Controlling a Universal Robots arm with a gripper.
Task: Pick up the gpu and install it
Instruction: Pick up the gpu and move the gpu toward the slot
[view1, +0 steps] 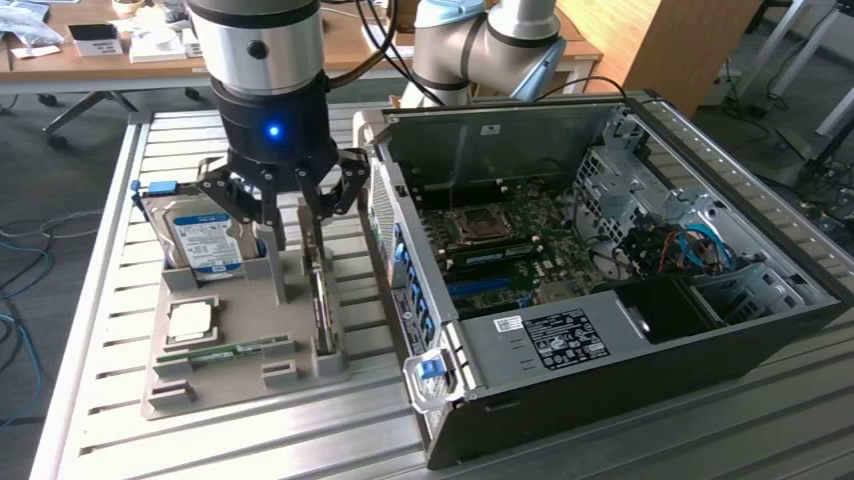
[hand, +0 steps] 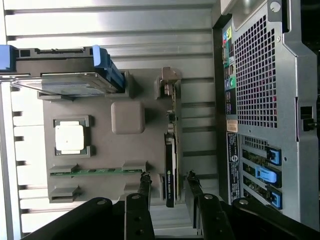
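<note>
At the exterior view's left, a hard drive (view1: 200, 240) stood upright in a slot of the grey tray (view1: 174, 400). Nearer the camera, a processor chip (view1: 191, 320) lay in a square recess and a memory stick (view1: 227, 351) sat in a narrow groove. Each part had its own seat, probably so that it would rest in a known place for picking.

Further right, on the tray's side nearest the computer, the gpu (view1: 322, 320) stood on its long edge in a slot, so its upper edge was offered to a grasp from above. The gripper (view1: 296, 235) hung straight over it, about half spread. In the wrist view its fingers (hand: 145, 185) stood one to each face of the card, with a gap on both sides — it held nothing. How low the fingertips stood against the card's upper edge was hard to tell.

At the right, the computer case (view1: 747, 330) lay on its side with the panel off and the motherboard (view1: 521, 240) facing up — open to a card coming down from above. The gpu was not yet lifted.
</note>
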